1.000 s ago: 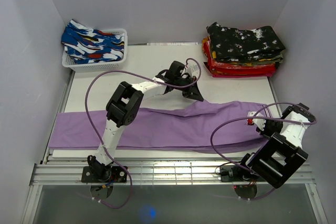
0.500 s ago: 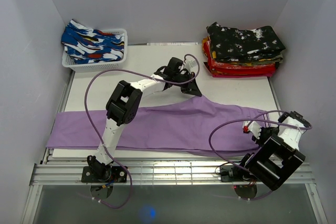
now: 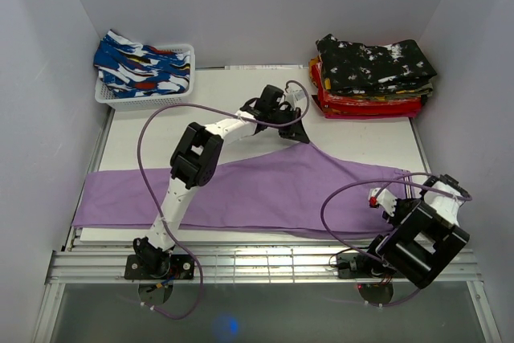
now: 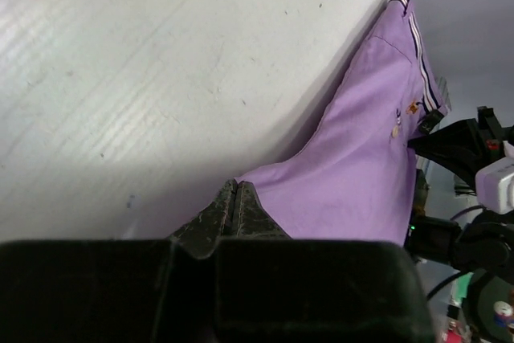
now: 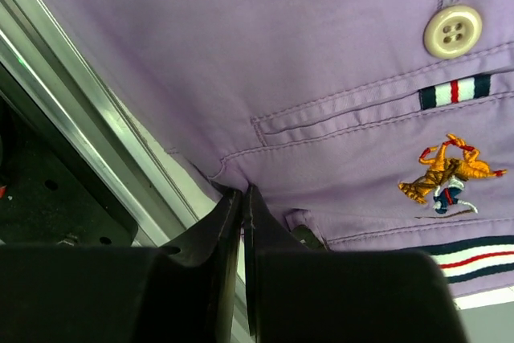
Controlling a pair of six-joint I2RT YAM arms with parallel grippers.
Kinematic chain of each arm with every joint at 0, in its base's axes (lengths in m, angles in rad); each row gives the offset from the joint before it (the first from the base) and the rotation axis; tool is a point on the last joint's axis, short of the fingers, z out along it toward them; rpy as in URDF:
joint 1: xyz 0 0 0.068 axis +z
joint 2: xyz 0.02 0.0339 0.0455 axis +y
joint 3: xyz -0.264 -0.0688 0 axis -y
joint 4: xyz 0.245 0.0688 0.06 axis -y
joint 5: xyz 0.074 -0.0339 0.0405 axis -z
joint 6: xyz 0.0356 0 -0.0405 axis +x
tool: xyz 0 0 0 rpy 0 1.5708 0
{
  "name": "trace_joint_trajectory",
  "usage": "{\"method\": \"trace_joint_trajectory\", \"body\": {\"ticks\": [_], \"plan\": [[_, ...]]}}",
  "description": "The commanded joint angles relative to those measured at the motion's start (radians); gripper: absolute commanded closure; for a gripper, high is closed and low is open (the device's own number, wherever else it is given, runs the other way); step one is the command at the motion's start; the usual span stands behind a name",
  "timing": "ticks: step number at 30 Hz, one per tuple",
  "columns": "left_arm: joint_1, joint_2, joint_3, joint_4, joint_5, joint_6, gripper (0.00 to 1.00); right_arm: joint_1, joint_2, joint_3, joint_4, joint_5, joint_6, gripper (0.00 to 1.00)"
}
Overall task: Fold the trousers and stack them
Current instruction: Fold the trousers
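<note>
My left fingers [image 4: 215, 216] are clenched on the far edge of the one pair of purple trousers [image 3: 265, 186]. My right fingers [image 5: 222, 222] pinch its hem below one button [image 5: 454, 31]. The trousers lie stretched across the near surface [image 3: 361, 138]. Beyond them stand one folded stack [image 3: 373, 78] and one basket [image 3: 144, 104].

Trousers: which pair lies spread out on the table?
The purple pair, spread flat across the table's near side. The blue-patterned pair is bundled in the basket; the black-patterned pair tops the folded stack at the far right.
</note>
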Motion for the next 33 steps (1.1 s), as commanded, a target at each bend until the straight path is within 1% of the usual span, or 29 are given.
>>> {"method": "trace_joint_trajectory", "body": {"ticks": [1, 2, 3, 4, 5, 7, 8, 9, 10, 12, 13, 14, 15, 16, 17, 18, 19, 20, 21, 22, 23, 24, 25, 27, 29, 30, 31, 32, 33], "plan": [[0.042, 0.017, 0.102, -0.012, -0.083, 0.095, 1.0, -0.008, 0.103, -0.001, 0.194, 0.094, -0.018, 0.92], [0.049, 0.03, 0.12, -0.018, -0.088, 0.127, 0.95, -0.006, 0.116, 0.011, 0.206, 0.089, 0.014, 0.92], [0.053, 0.031, 0.154, -0.035, -0.091, 0.145, 0.86, -0.002, 0.139, 0.027, 0.216, 0.079, 0.028, 0.92], [0.056, 0.03, 0.165, -0.044, -0.097, 0.162, 0.75, 0.001, 0.152, 0.056, 0.217, 0.076, 0.043, 0.92], [0.068, 0.022, 0.168, -0.052, -0.099, 0.193, 0.56, 0.007, 0.162, 0.068, 0.217, 0.074, 0.061, 0.92], [0.087, -0.018, 0.163, -0.086, -0.097, 0.219, 0.41, 0.018, 0.19, 0.091, 0.217, 0.075, 0.112, 0.92], [0.11, -0.036, 0.156, -0.103, -0.094, 0.239, 0.31, 0.021, 0.204, 0.105, 0.223, 0.08, 0.121, 0.92], [0.125, -0.079, 0.145, -0.142, -0.079, 0.25, 0.28, 0.023, 0.208, 0.11, 0.229, 0.083, 0.141, 0.92], [0.154, -0.105, 0.117, -0.165, -0.073, 0.27, 0.17, 0.023, 0.222, 0.119, 0.243, 0.097, 0.147, 0.92], [0.186, -0.162, 0.076, -0.234, -0.044, 0.299, 0.15, 0.023, 0.231, 0.136, 0.233, 0.103, 0.152, 0.91], [0.203, -0.226, 0.053, -0.262, -0.028, 0.319, 0.14, 0.023, 0.235, 0.151, 0.187, 0.097, 0.15, 0.85], [0.237, -0.26, 0.009, -0.3, -0.021, 0.342, 0.11, 0.023, 0.232, 0.186, 0.161, 0.089, 0.153, 0.69], [0.256, -0.297, -0.018, -0.371, -0.013, 0.392, 0.09, 0.023, 0.23, 0.208, 0.135, 0.059, 0.153, 0.59], [0.295, -0.371, -0.048, -0.403, -0.001, 0.42, 0.09, 0.023, 0.228, 0.232, 0.092, 0.04, 0.182, 0.5], [0.317, -0.41, -0.117, -0.473, 0.013, 0.451, 0.09, 0.023, 0.232, 0.293, 0.061, 0.025, 0.201, 0.35], [0.341, -0.448, -0.154, -0.509, 0.022, 0.519, 0.09, 0.021, 0.238, 0.332, 0.023, -0.015, 0.215, 0.22], [0.389, -0.522, -0.192, -0.543, 0.019, 0.55, 0.08, 0.021, 0.242, 0.375, -0.058, -0.039, 0.241, 0.07], [0.413, -0.557, -0.264, -0.611, 0.018, 0.583, 0.08, 0.023, 0.256, 0.421, -0.104, -0.068, 0.255, 0.08], [0.441, -0.587, -0.298, -0.652, 0.024, 0.657, 0.08, 0.024, 0.264, 0.511, -0.147, -0.128, 0.265, 0.08], [0.491, -0.642, -0.331, -0.687, 0.021, 0.693, 0.08, 0.029, 0.27, 0.553, -0.187, -0.157, 0.296, 0.09], [0.512, -0.662, -0.387, -0.759, 0.007, 0.731, 0.08, 0.046, 0.281, 0.591, -0.247, -0.182, 0.316, 0.09], [0.533, -0.68, -0.409, -0.802, -0.01, 0.776, 0.08, 0.056, 0.285, 0.646, -0.272, -0.216, 0.33, 0.09], [0.568, -0.697, -0.435, -0.834, -0.048, 0.852, 0.08, 0.072, 0.285, 0.66, -0.284, -0.228, 0.35, 0.09], [0.596, -0.746, -0.531, -0.876, -0.123, 0.889, 0.09, 0.128, 0.276, 0.657, -0.258, -0.237, 0.431, 0.07], [0.631, -0.788, -0.593, -0.896, -0.195, 0.951, 0.1, 0.219, 0.247, 0.596, -0.211, -0.225, 0.519, 0.05], [0.633, -0.802, -0.657, -0.89, -0.223, 0.959, 0.11, 0.249, 0.235, 0.569, -0.144, -0.213, 0.554, 0.05], [0.633, -0.811, -0.685, -0.884, -0.247, 0.962, 0.11, 0.28, 0.224, 0.515, -0.113, -0.211, 0.578, 0.04], [0.668, -0.818, -0.709, -0.871, -0.272, 0.968, 0.11, 0.344, 0.207, 0.487, -0.079, -0.205, 0.604, 0.03], [0.668, -0.825, -0.731, -0.864, -0.281, 0.969, 0.11, 0.375, 0.205, 0.463, -0.015, -0.184, 0.662, 0.02]]}}
